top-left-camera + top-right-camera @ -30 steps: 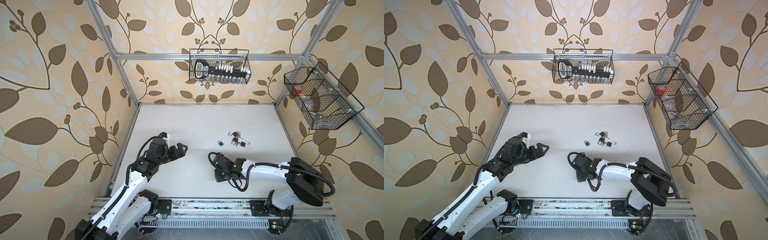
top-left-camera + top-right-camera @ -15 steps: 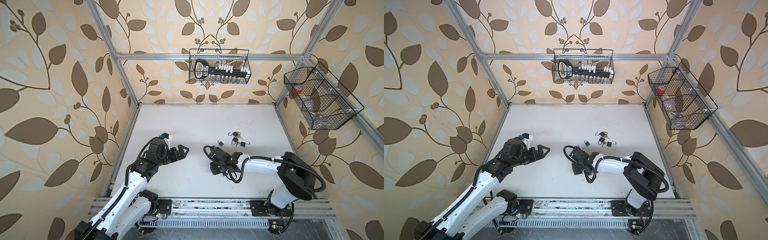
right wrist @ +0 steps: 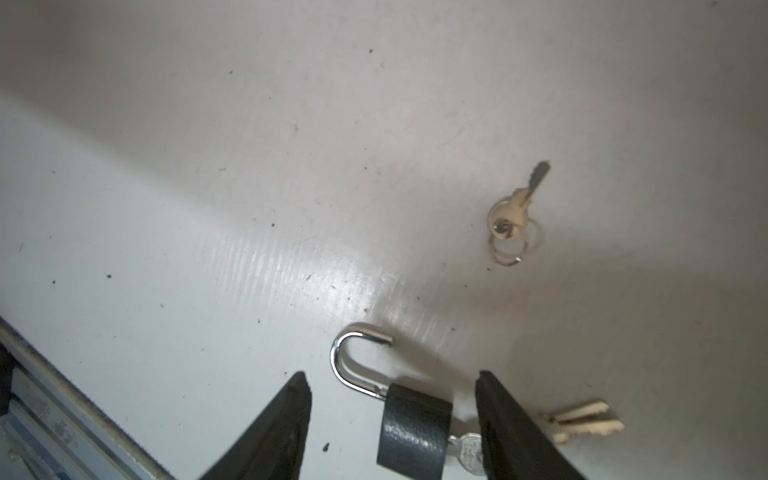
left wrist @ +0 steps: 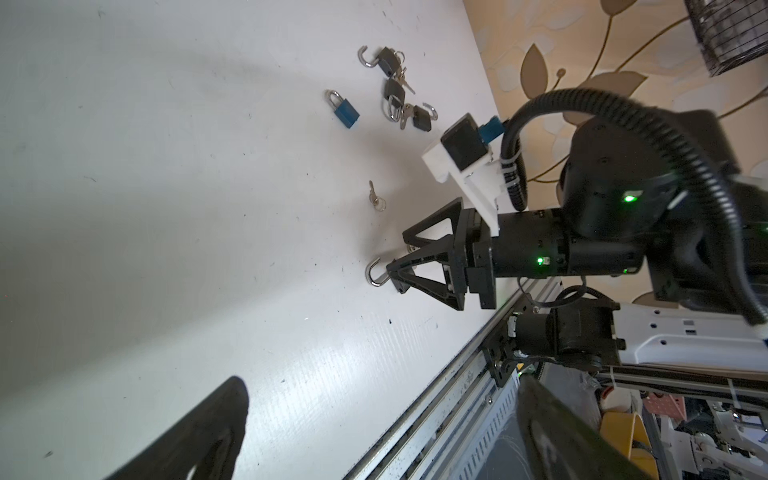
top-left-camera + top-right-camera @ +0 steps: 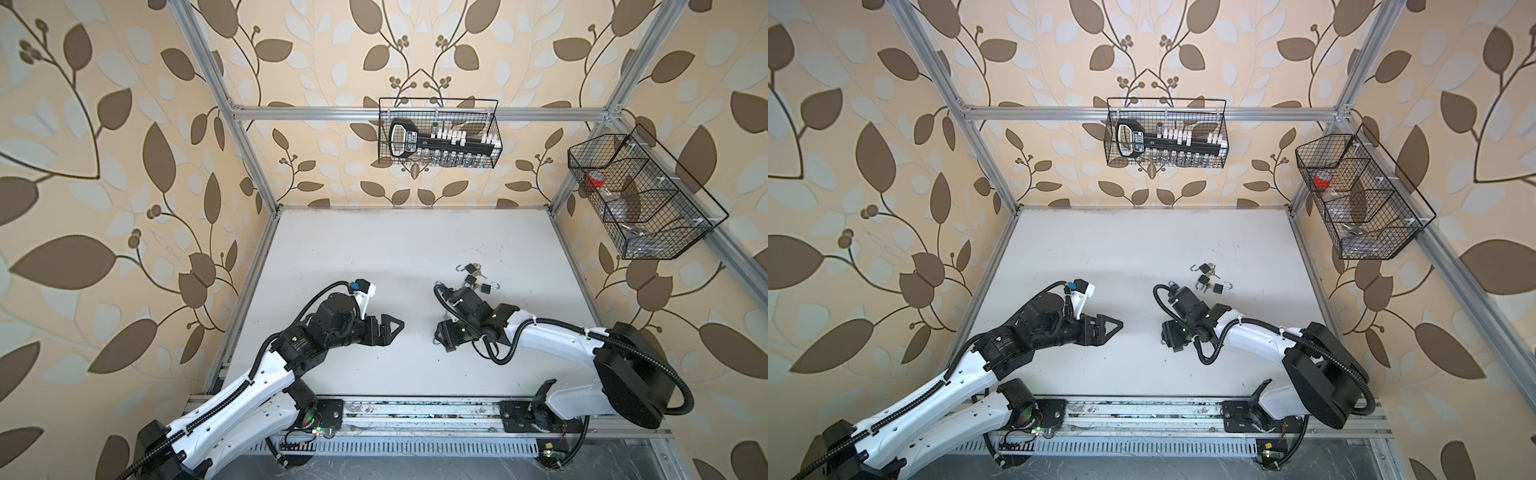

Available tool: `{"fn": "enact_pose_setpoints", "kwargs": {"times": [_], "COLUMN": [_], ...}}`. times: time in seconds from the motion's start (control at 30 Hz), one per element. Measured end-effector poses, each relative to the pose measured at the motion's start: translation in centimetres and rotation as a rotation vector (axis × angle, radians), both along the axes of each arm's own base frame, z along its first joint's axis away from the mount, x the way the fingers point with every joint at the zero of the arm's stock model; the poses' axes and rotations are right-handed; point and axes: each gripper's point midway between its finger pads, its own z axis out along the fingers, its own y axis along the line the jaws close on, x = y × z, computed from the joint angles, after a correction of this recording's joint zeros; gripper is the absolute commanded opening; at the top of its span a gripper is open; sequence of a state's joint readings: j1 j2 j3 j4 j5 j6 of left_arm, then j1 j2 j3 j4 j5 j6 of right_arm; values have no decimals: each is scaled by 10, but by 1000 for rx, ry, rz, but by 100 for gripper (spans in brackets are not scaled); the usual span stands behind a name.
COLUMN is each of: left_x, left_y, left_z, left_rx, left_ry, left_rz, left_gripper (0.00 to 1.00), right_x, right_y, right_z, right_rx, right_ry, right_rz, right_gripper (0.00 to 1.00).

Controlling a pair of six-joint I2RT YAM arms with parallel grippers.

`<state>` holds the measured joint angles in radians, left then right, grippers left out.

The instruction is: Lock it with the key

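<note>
black padlock (image 3: pixel 413 430) lies between the right end effector's (image 3: pixel 391 375) parted jaws.

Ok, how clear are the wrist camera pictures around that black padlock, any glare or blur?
Right wrist view: a glare streak on the table ends beside the black padlock, whose body is slightly smeared; the right gripper is dark and soft-edged. Left wrist view: the left gripper is out of focus.

White table (image 5: pixel 374 249): black padlocks (image 4: pixel 394 89), blue padlock (image 4: pixel 344 111), loose key (image 4: pixel 374 195).
</note>
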<state>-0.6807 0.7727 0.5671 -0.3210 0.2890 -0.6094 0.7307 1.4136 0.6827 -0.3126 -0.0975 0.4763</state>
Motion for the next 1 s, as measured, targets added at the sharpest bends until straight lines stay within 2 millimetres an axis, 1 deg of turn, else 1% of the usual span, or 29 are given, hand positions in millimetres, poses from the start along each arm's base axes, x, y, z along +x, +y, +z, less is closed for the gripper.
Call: {"fn": "enact_pose_setpoints", "kwargs": {"times": [0.03,0.17,0.33,0.47,0.63,0.9,1.0], "left_x": [1,4,6,6,8,10,10], "left_y": [1,2,3,3,4,5,5], "left_z": [-2,-1,-1,-1,-1,-5,-5], "left_rx": [8,11,18,19,21,35,35], "left_ry": [4,-10,-17,-18,-21,-17,-17], "left_rz": [6,20,29,30,37,47,49], "left_gripper": [99,99,99,99,99,99,99], "right_x": [-1,-3,0,-4,-25,-63,-68], "right_y": [1,0,0,-4,-9,5,5], "right_z": [-2,-13,-14,-13,-14,-13,-11], "right_rx": [0,-22,-31,-36,-38,-40,-50], "right_ry": [6,38,37,47,83,128,120], "right_rz": [7,15,9,-4,-11,47,60], "right_gripper": [67,67,67,67,67,68,68]}}
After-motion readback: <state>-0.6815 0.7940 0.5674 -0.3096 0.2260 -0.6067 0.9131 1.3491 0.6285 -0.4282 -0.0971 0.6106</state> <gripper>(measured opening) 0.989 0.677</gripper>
